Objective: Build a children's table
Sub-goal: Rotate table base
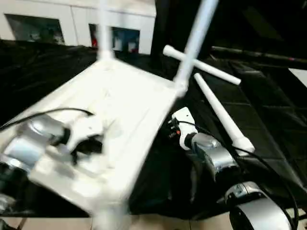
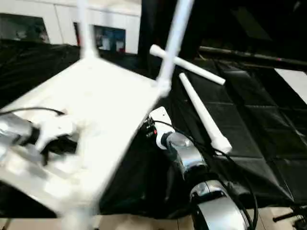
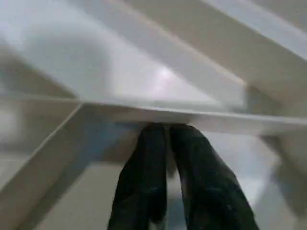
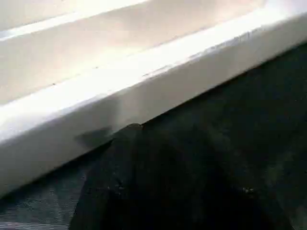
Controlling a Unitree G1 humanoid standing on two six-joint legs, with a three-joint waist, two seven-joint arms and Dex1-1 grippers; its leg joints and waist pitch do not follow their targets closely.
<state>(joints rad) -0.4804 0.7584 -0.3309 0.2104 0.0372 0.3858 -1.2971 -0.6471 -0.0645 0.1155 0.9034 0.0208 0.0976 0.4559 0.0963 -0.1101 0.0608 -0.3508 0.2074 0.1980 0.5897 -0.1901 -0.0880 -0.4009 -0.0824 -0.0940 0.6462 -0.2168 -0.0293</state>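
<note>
Left tool [image 3: 165, 143] against tabletop [image 1: 120, 100] rib | right tool [image 1: 171, 128] at tabletop edge, state unclear

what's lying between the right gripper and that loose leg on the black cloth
Nothing: in the left eye view, bare black cloth separates the right gripper from the loose leg.

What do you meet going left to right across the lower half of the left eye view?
Left end effector over the ribbed underside → upturned tabletop → right end effector at the tabletop's edge → loose table leg lying on the black sheet.
</note>
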